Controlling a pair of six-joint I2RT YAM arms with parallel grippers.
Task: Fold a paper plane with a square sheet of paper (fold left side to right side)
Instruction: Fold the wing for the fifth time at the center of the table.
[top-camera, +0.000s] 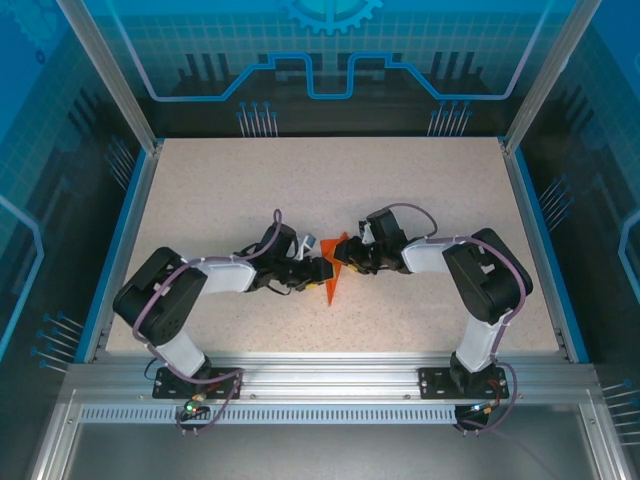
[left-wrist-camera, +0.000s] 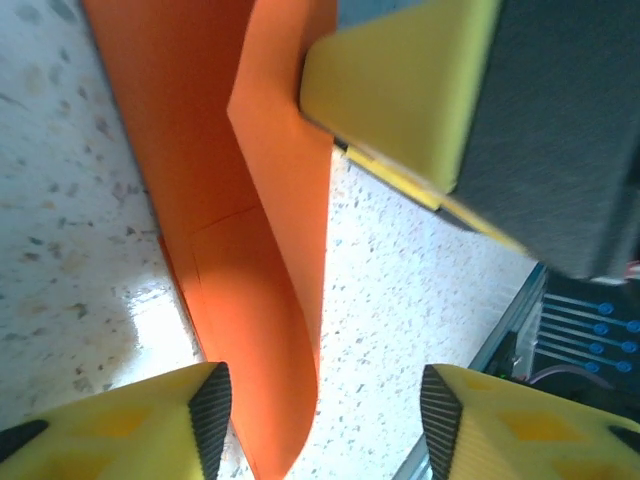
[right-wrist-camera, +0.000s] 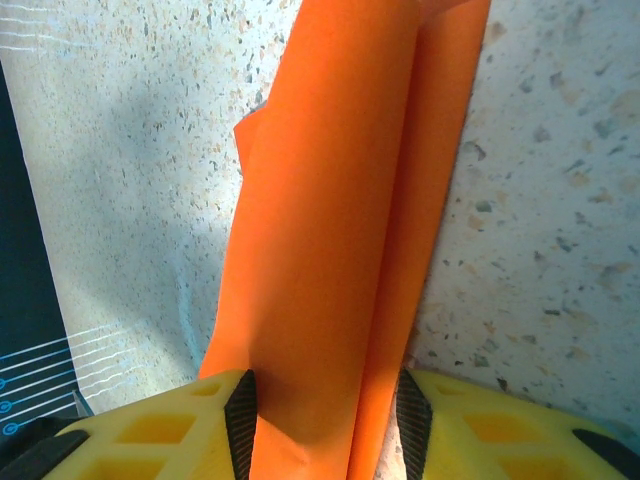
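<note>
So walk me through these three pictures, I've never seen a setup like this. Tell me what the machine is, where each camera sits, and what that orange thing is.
These are two robot arms bolted to the near edge of a speckled table. The wide picture comes from a fixed camera above and behind them. The other two come from cameras on the arms' wrists, so each shows its own yellow fingers at the bottom.

The orange thing is a sheet of paper, already creased into a narrow strip, lying between the arms.

The right gripper has its fingers against both sides of the paper, so it seems to be holding it.

The left gripper is open, with the paper's edge running between its fingers, which do not squeeze it. The yellow block at the top of that view looks like the other arm's finger.
</note>
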